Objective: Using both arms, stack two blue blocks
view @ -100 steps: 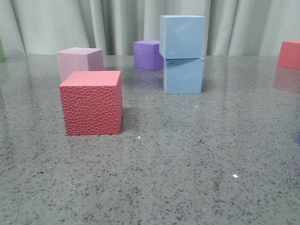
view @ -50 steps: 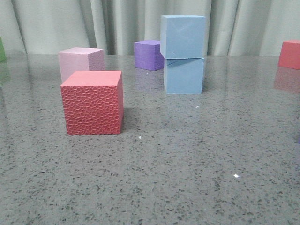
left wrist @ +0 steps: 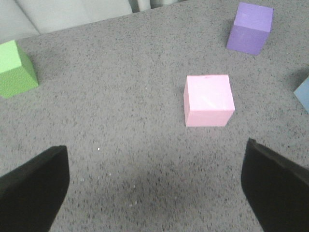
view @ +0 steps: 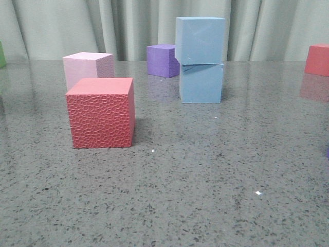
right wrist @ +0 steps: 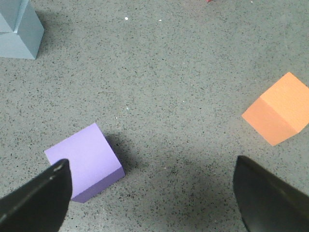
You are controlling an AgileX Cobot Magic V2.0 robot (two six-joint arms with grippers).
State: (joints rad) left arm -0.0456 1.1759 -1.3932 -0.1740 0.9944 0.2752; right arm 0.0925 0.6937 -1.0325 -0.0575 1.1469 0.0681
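Note:
The two blue blocks stand stacked at the back middle of the table. The upper blue block (view: 200,40) rests on the lower blue block (view: 201,83), slightly offset. The stack also shows at the edge of the right wrist view (right wrist: 17,26), and a blue corner (left wrist: 303,93) peeks into the left wrist view. Neither arm appears in the front view. My left gripper (left wrist: 154,193) hangs open above bare table, nothing between its fingers. My right gripper (right wrist: 152,198) is open too, well away from the stack.
A textured red cube (view: 102,112) sits front left, a pink cube (view: 87,67) behind it, a purple cube (view: 162,59) beside the stack, another red cube (view: 317,59) far right. A green cube (left wrist: 15,69), a second purple cube (right wrist: 84,161) and an orange cube (right wrist: 277,108) lie near the grippers.

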